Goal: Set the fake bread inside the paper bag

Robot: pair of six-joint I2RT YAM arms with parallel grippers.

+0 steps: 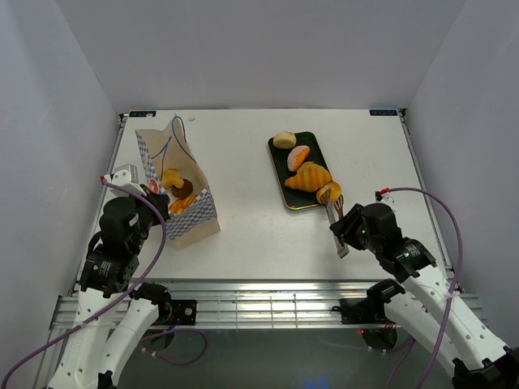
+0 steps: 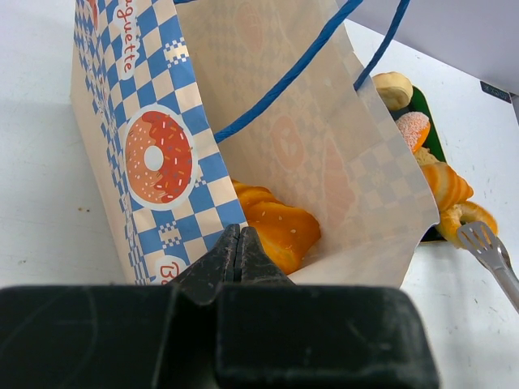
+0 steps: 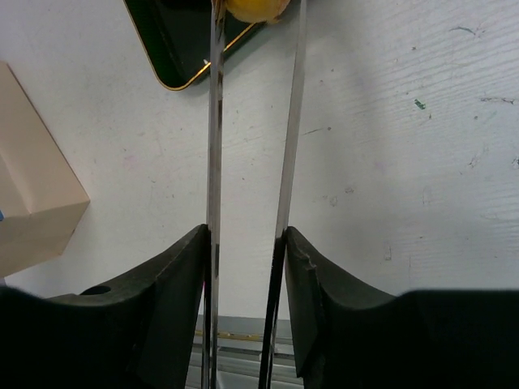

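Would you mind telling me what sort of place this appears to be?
Probably a robot test cell in a lab: a white table boxed in by plain grey walls, a left arm and right arm bolted to a metal rail, with toy bread and a paper bag as props.

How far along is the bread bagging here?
Partly done: bread pieces lie inside the paper bag, its mouth pinched by the left gripper. In hand: tongs in the right gripper straddle a small piece at the tray's near end. Left: that one and four others on the tray.
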